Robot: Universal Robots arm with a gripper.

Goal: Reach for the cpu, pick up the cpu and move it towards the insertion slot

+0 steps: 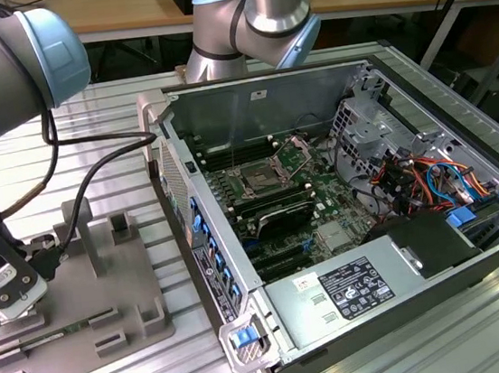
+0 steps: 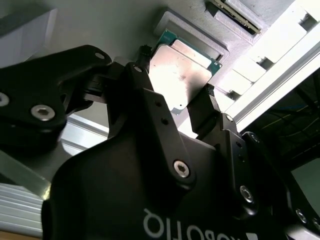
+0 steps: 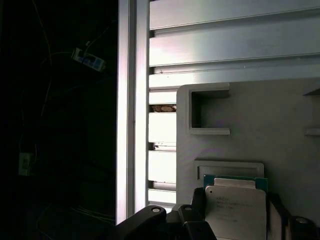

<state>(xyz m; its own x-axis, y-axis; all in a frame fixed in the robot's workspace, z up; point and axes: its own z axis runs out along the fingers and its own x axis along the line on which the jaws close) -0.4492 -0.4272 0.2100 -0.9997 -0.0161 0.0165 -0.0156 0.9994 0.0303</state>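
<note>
The cpu is a flat silvery square with a thin green rim. It sits between the two black fingers of my gripper, which touch its opposite edges, so the gripper is shut on it. In the first wrist view the cpu hangs just over a shallow square recess of the grey plastic plate. In the exterior view my gripper is low over that plate at the exterior view's left. The insertion slot lies on the motherboard inside the open computer case, far from the gripper.
The grey plate carries raised blocks and a bracket. A black cable runs from the wrist towards the case. The ribbed aluminium table ends at an edge close to the gripper. Drive cage and coloured wires fill the case's right side.
</note>
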